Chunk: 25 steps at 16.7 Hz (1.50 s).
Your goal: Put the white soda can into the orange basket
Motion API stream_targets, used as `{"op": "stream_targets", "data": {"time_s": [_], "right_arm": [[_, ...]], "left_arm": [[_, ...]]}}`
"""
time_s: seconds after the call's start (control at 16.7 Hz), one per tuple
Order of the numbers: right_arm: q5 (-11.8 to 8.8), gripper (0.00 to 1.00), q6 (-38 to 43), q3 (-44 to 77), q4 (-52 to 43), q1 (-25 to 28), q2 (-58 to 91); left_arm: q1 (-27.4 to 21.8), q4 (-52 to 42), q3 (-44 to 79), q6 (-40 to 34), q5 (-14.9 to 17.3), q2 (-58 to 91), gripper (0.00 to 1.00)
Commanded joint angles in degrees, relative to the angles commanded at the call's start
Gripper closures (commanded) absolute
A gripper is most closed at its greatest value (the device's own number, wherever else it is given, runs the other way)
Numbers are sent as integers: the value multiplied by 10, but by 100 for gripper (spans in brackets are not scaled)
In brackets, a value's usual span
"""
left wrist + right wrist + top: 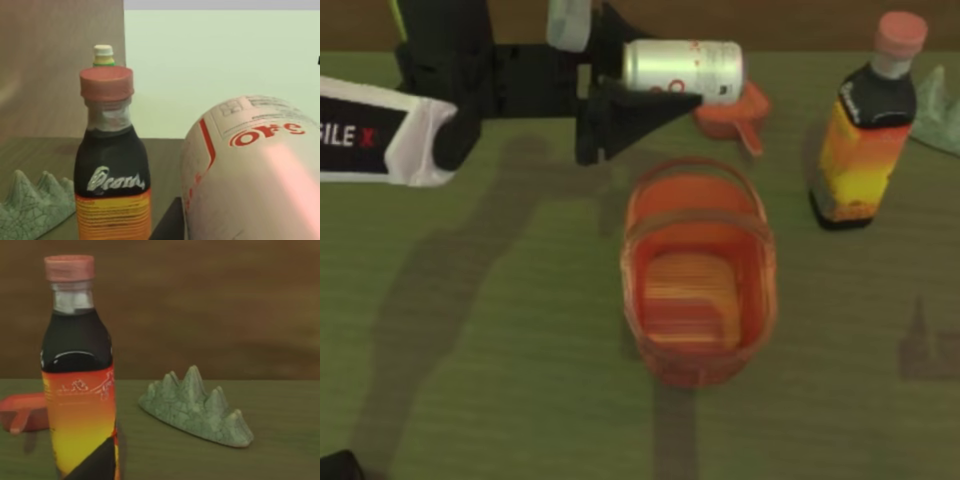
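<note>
The white soda can (682,70) looks like smooth, glossy metal; the orange basket (698,282) is ribbed and woven (matt). At two o'clock, the dark bottle (863,130) shines like plastic.

Orange basket (698,290) open from above, handle (695,215) arched across, dark bottle (865,130) well right

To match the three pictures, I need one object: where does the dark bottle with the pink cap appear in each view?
Top view: the dark sauce bottle with the pink cap and orange-yellow label stands near the right back corner.
Left wrist view: left of centre, beside the held white soda can.
Right wrist view: at the left edge.
Shared landmark: the green jagged ceramic ornament, beside the bottle.
</note>
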Motion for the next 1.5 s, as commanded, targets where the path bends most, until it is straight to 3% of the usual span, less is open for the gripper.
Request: {"op": "stream_targets", "data": {"time_s": [0.48,0.84,1.5], "right_arm": [[0,0,0,0,0,0,0],[0,0,0,0,0,0,0],[0,0,0,0,0,0,0]], "left_arm": [[9,171,-34,-4,3,129,100],[11,193,-41,-4,2,148,100],[11,193,-41,-4,2,148,17]]}}
